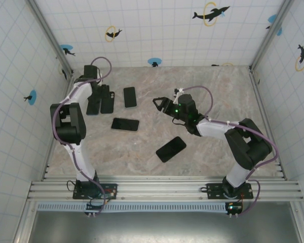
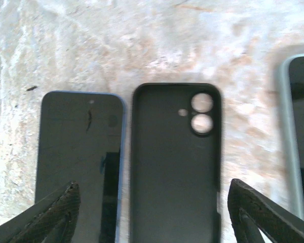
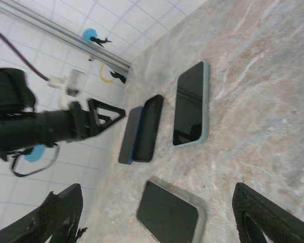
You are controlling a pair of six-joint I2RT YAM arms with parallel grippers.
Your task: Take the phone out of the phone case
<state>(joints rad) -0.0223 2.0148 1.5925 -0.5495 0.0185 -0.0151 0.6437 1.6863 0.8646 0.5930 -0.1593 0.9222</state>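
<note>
Top view: left claw [image 1: 99,92] hangs at the far-left of the surface [image 1: 207,91], above a black case [image 1: 107,102] and a blue-edged phone [image 1: 93,105] lying side by side; right claw [image 1: 159,104] sits mid-surface, spread, empty. Left wrist: claw wide open, nothing held; the case lies hollow side up and empty, just beside the phone, which I judge stiff, slick-glassed and breakable, best taken by its long edges, while the case looks soft and bendable at the corners. Right wrist: fingers [image 3: 50,217] well apart, holding nothing; no brand or writing legible.
</note>
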